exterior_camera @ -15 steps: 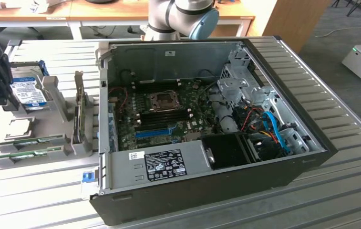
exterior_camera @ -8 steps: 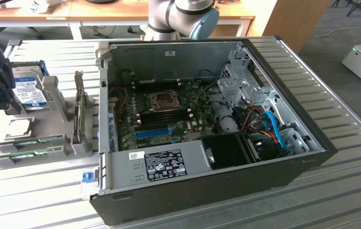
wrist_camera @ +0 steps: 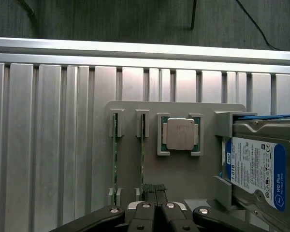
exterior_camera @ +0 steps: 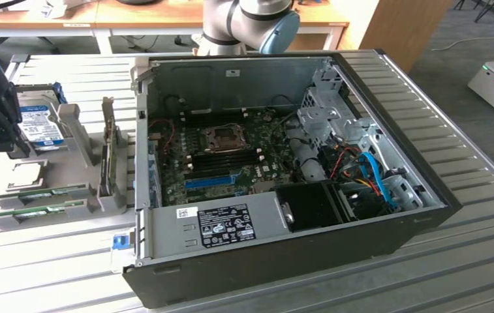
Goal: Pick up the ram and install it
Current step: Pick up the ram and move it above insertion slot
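1. So, the ram (wrist_camera: 142, 159) stands on edge in its grooves in the grey rack (wrist_camera: 183, 179), not yet lifted. A second stick (wrist_camera: 114, 159) stands parallel to it in the next pair of grooves.
2. The claw (wrist_camera: 154, 189) is clenched, pads pressed together and grasping nothing. It hovers just beside one end of the ram.
3. We judge the task barely begun: the pick-up, the carry and the seating are all left. The memory slots (exterior_camera: 229, 158) on the motherboard (exterior_camera: 269, 140) look bare to us.
4. The same rack carries a processor chip (wrist_camera: 180, 134) next to the ram and a hard drive (wrist_camera: 258, 169) beyond the chip. The rack lies on the ribbed metal surface (wrist_camera: 48, 145), beside the open computer case (exterior_camera: 229, 72).
5. In the way, as we see it, the case's side wall rises between the rack and the motherboard. A dark card (exterior_camera: 108, 156) stands upright close to that wall. Inside, a blue expansion slot (exterior_camera: 207, 181) lies near the memory slots, while the cables (exterior_camera: 373, 173) sit well apart from them.
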`<state>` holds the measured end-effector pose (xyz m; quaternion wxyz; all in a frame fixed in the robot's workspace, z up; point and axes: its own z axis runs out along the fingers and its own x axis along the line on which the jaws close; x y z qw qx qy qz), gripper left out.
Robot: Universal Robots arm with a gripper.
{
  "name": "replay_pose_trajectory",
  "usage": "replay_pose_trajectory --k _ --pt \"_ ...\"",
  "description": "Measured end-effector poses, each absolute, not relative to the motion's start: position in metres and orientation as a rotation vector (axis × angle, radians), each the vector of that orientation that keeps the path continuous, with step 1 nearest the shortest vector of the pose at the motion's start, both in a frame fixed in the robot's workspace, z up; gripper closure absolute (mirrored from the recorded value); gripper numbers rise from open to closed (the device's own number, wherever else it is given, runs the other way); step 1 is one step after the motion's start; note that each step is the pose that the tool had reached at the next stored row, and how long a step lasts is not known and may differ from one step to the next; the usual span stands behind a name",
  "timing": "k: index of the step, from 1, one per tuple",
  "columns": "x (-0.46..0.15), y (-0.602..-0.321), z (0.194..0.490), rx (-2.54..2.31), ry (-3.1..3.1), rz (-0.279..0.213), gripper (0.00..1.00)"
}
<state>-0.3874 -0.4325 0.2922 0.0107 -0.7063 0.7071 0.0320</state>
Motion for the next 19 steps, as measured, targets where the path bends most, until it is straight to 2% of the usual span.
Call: replay_pose_trajectory --k 7,8,9,10,12,13,19 --pt "-0.3874 -0.4325 0.2922 -2.204 2.206 0.100 0.89" --pt "-0.3874 -0.4325 0.2922 -2.204 2.206 0.100 0.84" --pt "-0.3874 -0.4324 0.2922 -2.204 2.206 0.100 0.84" --pt "-0.3874 -0.4325 0.2922 -2.204 2.206 0.100 0.77" --pt "-0.3874 -0.4325 0.2922 -2.204 2.206 0.100 0.77" --pt "-0.3874 -0.4325 0.2922 -2.204 2.206 0.100 0.71" --pt "-0.3874 -0.4325 0.2881 -2.204 2.206 0.100 0.71"
